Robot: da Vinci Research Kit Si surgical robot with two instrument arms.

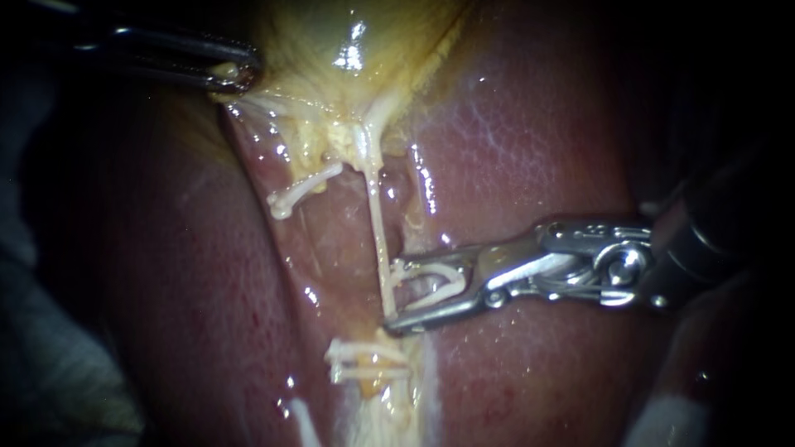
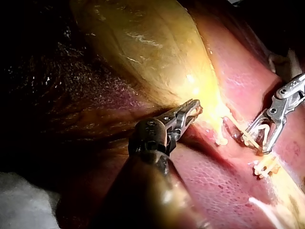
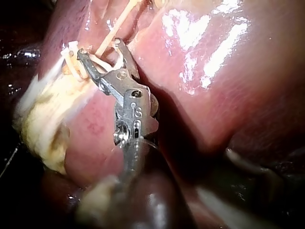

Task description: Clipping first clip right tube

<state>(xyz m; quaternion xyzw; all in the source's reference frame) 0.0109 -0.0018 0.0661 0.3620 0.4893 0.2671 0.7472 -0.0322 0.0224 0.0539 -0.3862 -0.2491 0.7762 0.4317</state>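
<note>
Where the right tube (image 1: 377,223) runs as a thin pale strand down the centre of the frame, from the yellow gallbladder (image 1: 331,33) at the top toward the lower clips (image 1: 364,362), the right instrument (image 1: 393,295) reaches in from the right edge. Its claw stands spread wide and carries a white clip (image 1: 435,285) between its two halves, and the tube crosses its mouth at the very tips. In the upper left, the left instrument (image 1: 236,73) has its claw pinched on the gallbladder's edge. Red liver (image 1: 538,149) fills both sides
</note>
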